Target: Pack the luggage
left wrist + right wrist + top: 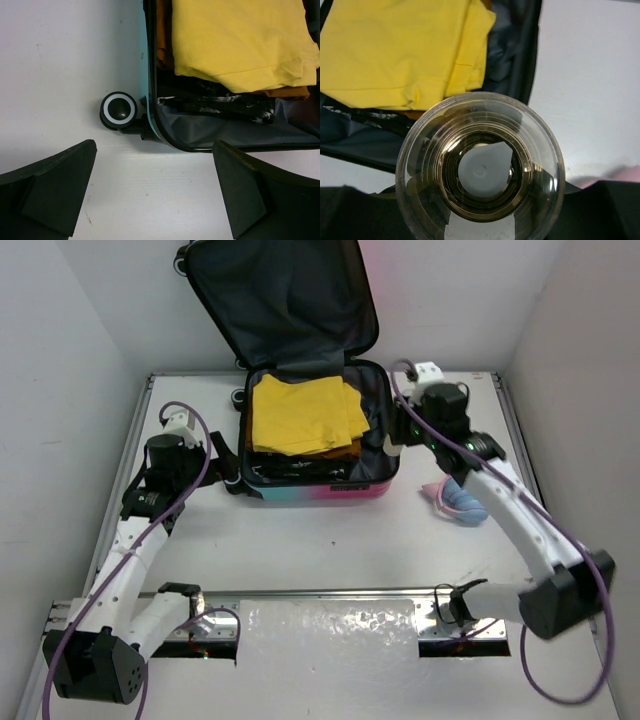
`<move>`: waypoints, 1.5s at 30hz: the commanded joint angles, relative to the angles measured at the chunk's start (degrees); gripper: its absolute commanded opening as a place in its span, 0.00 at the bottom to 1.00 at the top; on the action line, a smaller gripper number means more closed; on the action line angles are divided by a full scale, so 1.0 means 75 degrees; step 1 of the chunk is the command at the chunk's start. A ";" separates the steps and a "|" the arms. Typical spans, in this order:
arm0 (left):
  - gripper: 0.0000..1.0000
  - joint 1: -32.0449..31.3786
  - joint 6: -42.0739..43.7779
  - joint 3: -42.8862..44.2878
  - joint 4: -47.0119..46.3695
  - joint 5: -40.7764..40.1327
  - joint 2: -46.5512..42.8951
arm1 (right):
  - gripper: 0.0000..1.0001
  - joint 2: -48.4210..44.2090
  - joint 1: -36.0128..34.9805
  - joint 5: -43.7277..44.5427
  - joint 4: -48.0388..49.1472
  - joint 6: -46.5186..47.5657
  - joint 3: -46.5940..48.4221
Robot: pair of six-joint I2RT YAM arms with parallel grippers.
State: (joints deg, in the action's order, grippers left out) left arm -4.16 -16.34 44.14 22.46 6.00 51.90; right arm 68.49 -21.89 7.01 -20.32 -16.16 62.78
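Note:
The luggage [320, 490] lies open at the back middle of the table, with its dark-lined lid [280, 300] standing up. A folded yellow garment [300, 415] lies on top of darker clothes inside; it also shows in the left wrist view [240, 40] and the right wrist view [395, 50]. My left gripper [225, 478] is open and empty above the table by the luggage's front left corner, near a black wheel [118, 109]. My right gripper [395, 443] hovers over the luggage's right edge, shut on a clear round bottle [480, 170] seen end-on.
A blue and pink soft item [460, 500] lies on the table to the right of the luggage, under my right arm. White walls close in the table on the left, back and right. A metal rail [330, 592] runs along the near edge.

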 commanded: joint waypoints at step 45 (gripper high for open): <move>1.00 -0.0113 0.0092 0.0115 -0.0006 -0.0484 0.0181 | 0.71 0.0233 0.1313 0.0930 -0.2284 0.0233 -0.1373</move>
State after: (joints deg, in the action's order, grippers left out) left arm -4.23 -15.51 44.14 23.81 1.72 54.28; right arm 71.31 -12.21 18.06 -38.89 -13.74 58.81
